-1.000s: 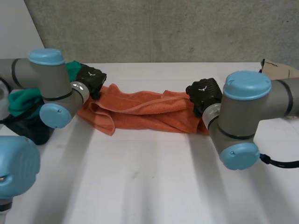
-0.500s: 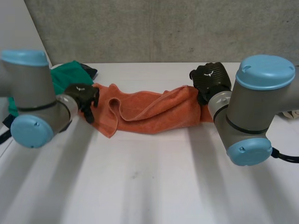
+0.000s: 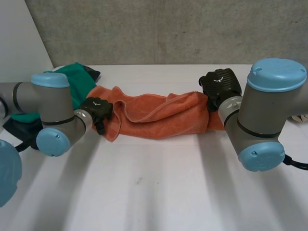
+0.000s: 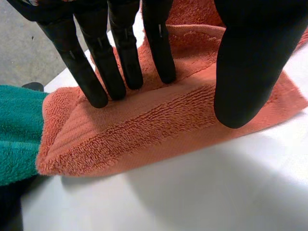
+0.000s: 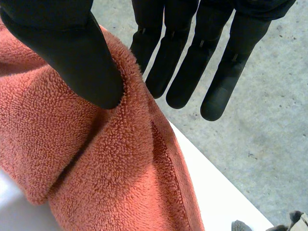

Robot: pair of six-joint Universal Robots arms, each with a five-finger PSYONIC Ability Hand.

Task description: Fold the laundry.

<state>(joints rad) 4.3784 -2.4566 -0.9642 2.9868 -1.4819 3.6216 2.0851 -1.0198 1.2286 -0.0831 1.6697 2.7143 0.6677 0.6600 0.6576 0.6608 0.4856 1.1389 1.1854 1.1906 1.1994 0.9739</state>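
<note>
Orange towel, bunched lengthwise across the far side of the white desk, my left hand at its left end, fingers straight, tips pressing the cloth, my right hand pinching its raised right end between thumb and straight fingers, green cloth against the towel's left end.

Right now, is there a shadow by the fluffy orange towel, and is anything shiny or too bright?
Left wrist view: the fluffy orange terry towel leaves a soft grey shadow on the white table along its edge. Right wrist view: its deep folds look darker. Head view: even, soft light, no glare on the table; the right arm's light-blue cap shows a faint sheen.
</note>
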